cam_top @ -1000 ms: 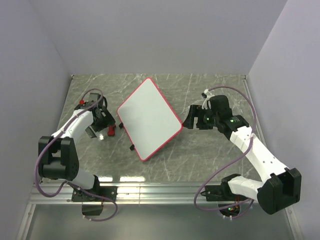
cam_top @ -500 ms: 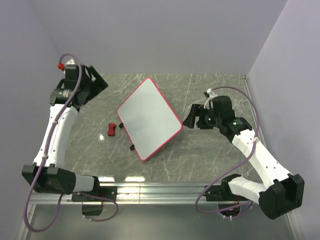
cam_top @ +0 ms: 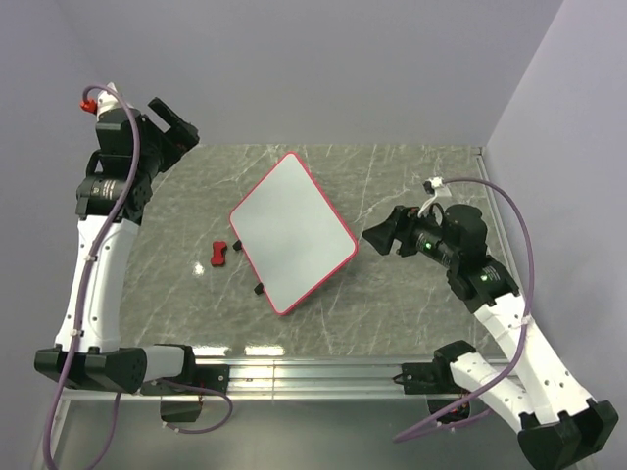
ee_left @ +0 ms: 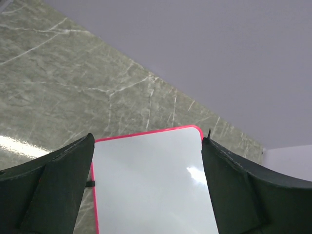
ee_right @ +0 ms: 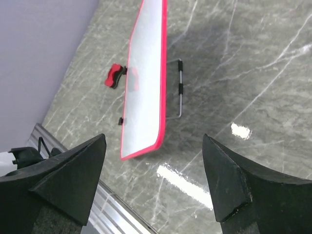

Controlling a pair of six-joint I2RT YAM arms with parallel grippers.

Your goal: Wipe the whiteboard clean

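Note:
The whiteboard (cam_top: 292, 231) is white with a red-pink frame, tilted up on a wire stand in the middle of the marble table, and shows no marks. It also shows in the left wrist view (ee_left: 151, 185) and edge-on in the right wrist view (ee_right: 145, 83). A small red-and-black eraser block (cam_top: 218, 253) lies on the table left of the board and shows in the right wrist view (ee_right: 115, 75). My left gripper (cam_top: 174, 125) is open and empty, raised high at the far left. My right gripper (cam_top: 380, 233) is open and empty, just right of the board.
Purple-grey walls close the table at the back and both sides. A metal rail (cam_top: 313, 372) runs along the near edge. The board's wire stand (ee_right: 179, 87) sticks out behind it toward my right gripper.
My left arm has let the eraser lie on the table and risen up and back to the far left. My right arm has risen a little, staying beside the board.

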